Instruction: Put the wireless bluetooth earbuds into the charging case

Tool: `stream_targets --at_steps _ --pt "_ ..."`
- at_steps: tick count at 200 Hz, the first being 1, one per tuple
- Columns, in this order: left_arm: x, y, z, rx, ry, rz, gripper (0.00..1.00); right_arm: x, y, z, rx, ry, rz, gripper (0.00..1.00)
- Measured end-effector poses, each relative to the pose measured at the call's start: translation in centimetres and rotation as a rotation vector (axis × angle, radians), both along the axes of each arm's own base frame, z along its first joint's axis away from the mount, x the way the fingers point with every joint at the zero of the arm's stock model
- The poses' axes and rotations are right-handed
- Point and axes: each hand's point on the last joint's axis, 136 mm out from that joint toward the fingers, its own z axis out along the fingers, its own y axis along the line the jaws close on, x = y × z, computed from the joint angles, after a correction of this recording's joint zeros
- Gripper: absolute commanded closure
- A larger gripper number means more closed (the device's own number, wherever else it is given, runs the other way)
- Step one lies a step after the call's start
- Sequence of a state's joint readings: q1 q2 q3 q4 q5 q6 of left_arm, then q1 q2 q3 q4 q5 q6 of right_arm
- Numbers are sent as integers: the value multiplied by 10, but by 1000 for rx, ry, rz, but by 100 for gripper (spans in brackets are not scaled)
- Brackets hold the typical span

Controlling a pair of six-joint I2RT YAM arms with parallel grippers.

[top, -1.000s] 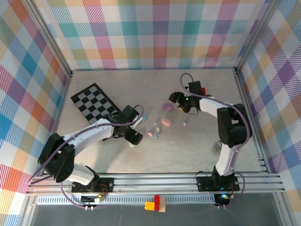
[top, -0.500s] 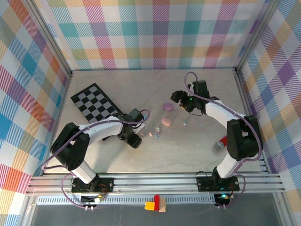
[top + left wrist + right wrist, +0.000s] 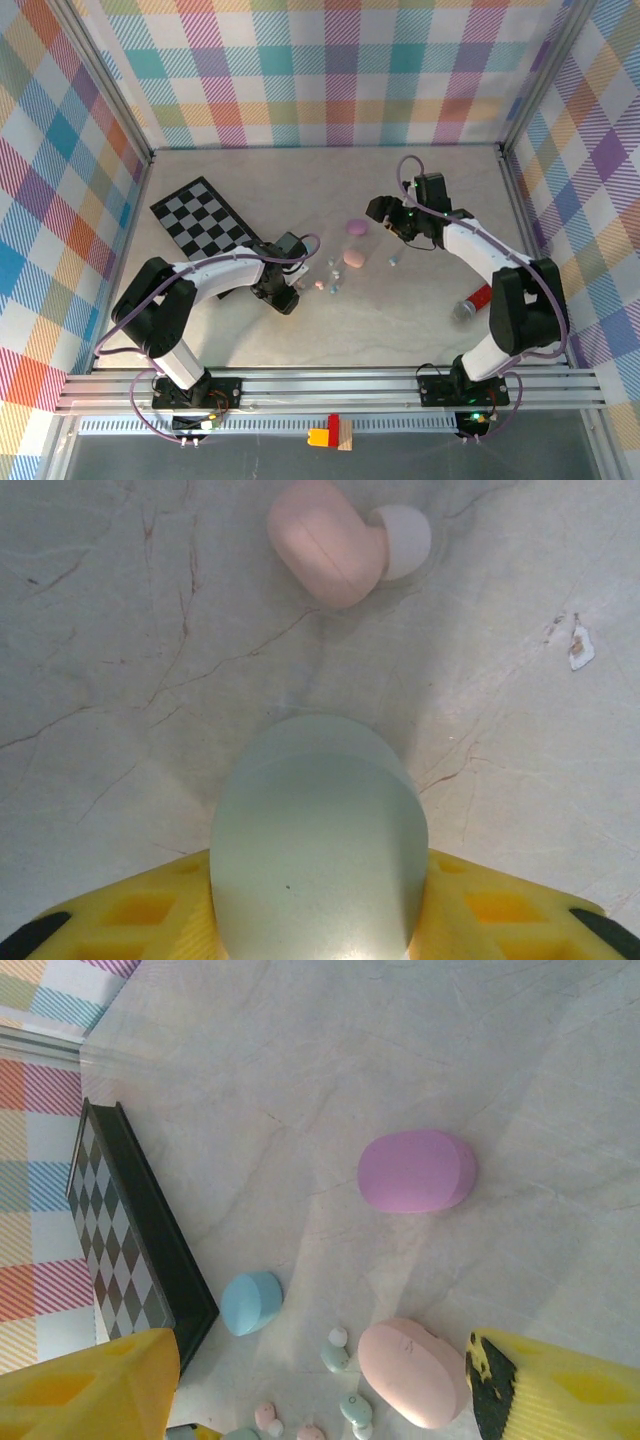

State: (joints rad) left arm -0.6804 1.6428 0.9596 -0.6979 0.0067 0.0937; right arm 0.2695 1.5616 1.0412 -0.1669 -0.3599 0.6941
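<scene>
Two jaw pairs. Left jaws clamp mint case (image 3: 318,850) at flanks; pink earbud (image 3: 330,540) just ahead on worktop (image 3: 120,630). Right jaws wide, pink case (image 3: 412,1372) on worktop beyond. Keep clamp centred; smooth shell likely slips.

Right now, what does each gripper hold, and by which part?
A mint rounded piece is clamped by its two sides between the yellow fingers of the left gripper. The right gripper holds nothing.

left arm (image 3: 215,272), right arm (image 3: 475,243): white links, black joints | cables (image 3: 400,170): purple | end effector fingers (image 3: 560,1390): yellow
</scene>
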Motion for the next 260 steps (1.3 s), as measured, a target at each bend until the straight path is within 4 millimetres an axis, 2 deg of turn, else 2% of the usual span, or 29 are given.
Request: stream_targets --at_steps 33,62,91,116,158,180,198,229,260 --pt "7 0 6 -8 -53 3 56 -14 2 23 33 -43 29 26" --pt "19 -10 40 -121 -192 -9 61 -38 6 39 67 -70 92 26" --pt "25 -34 79 -315 -339 -81 63 -65 15 38 96 -46 166 25" --pt "27 -57 100 -475 -448 -175 64 -91 33 29 108 -1 264 25" --pt "19 -85 104 -627 -542 -344 66 -125 61 28 134 29 422 25" --pt "20 -97 115 -679 -590 -401 66 -137 73 28 134 45 488 25" --pt "20 -104 122 -709 -619 -440 66 -139 82 27 134 46 527 25" --pt "16 -113 123 -725 -629 -487 66 -141 97 22 135 71 573 26" --pt "16 -114 118 -719 -619 -497 66 -142 106 18 134 85 601 37"
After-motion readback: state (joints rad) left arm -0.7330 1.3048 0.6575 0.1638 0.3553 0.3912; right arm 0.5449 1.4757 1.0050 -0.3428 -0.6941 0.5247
